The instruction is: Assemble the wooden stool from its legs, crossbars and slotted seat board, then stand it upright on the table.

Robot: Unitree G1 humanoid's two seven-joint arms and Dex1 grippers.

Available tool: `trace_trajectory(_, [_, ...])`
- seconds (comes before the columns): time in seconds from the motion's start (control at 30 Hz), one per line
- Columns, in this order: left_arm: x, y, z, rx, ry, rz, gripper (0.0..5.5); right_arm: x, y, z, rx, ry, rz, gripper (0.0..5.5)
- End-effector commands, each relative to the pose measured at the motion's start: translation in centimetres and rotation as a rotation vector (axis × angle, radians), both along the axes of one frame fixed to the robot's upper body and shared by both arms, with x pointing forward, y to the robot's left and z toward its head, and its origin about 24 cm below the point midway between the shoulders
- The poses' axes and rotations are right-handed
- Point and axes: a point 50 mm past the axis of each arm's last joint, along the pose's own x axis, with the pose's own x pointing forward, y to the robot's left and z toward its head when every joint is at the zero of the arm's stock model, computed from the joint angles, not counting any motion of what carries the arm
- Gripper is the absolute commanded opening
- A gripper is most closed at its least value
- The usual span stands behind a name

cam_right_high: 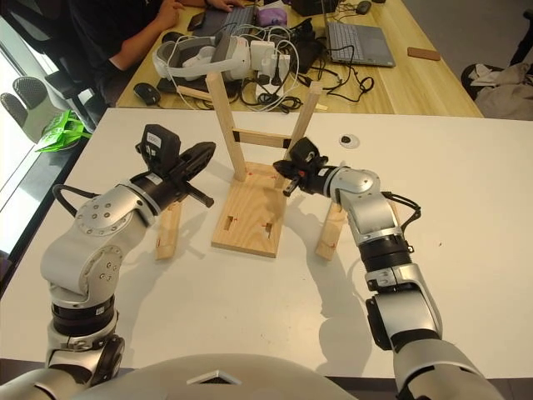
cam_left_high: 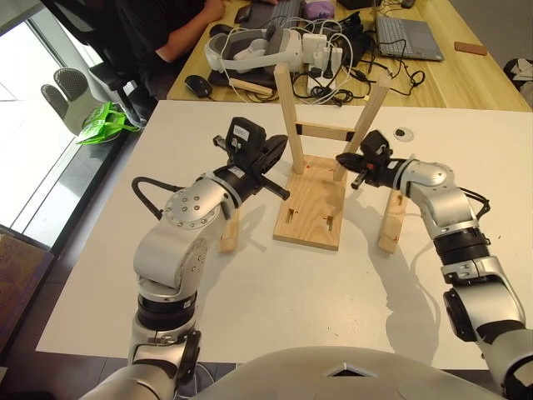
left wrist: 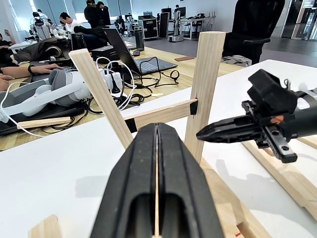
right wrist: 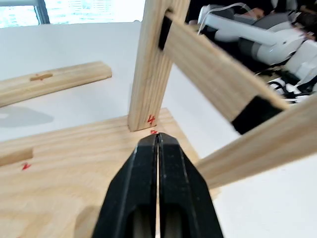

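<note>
The slotted seat board lies flat in the middle of the white table. Two legs stand in its far slots, joined by a crossbar. One loose leg lies left of the board under my left arm, and another lies to the right. My left gripper is shut and empty, hovering just left of the standing left leg. From the right, my right gripper points at the base of the standing legs, shut on nothing, its tip well above the board.
Behind the white table stands a wooden desk with a headset, cables, a mouse and a laptop; a person sits at it. A thin wooden stick lies on that desk. A small round cap rests on the table's far right.
</note>
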Motion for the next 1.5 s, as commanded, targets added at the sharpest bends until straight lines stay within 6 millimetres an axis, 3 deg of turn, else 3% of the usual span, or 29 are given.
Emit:
trace_trajectory(0.03, [-1.4, -1.1, -1.1, -0.017, 0.033, 0.034, 0.00, -1.2, -1.6, 2.9, 0.093, -0.063, -0.143, 0.60])
trace_trajectory(0.13, [-2.0, -1.4, -1.4, -0.020, 0.039, 0.066, 0.00, -2.6, -4.0, 3.9, 0.131, -0.019, -0.293, 1.12])
trace_trajectory(0.33, [-2.7, -0.6, -1.9, -0.015, 0.044, 0.169, 0.00, -6.3, -12.1, 1.7, -0.067, 0.111, -0.700, 2.02])
trace_trajectory(0.43, [-3.0, -0.6, -2.1, -0.048, 0.055, 0.241, 0.00, -8.0, -14.0, 1.2, -0.064, 0.151, -0.735, 2.46])
trace_trajectory(0.6, [-4.1, -2.4, -2.5, -0.174, 0.103, 0.331, 0.00, -10.3, -16.6, -0.2, 0.190, 0.327, -0.743, 3.31])
trace_trajectory(0.77, [-4.4, -2.7, -2.9, -0.191, 0.127, 0.371, 0.00, -11.7, -19.8, -2.8, 0.054, 0.479, -0.833, 4.10])
trace_trajectory(0.97, [-3.9, -1.9, -2.8, -0.180, 0.115, 0.410, 0.00, -11.1, -19.9, -4.7, -0.141, 0.542, -0.790, 4.10])
trace_trajectory(1.33, [-3.7, -1.9, -2.5, -0.163, 0.100, 0.406, 0.00, -10.8, -19.1, -6.5, -0.126, 0.639, -0.752, 4.10])
trace_trajectory(1.5, [-3.7, -1.9, -2.4, -0.148, 0.083, 0.398, 0.00, -9.8, -17.6, -5.6, -0.090, 0.565, -0.694, 4.10])
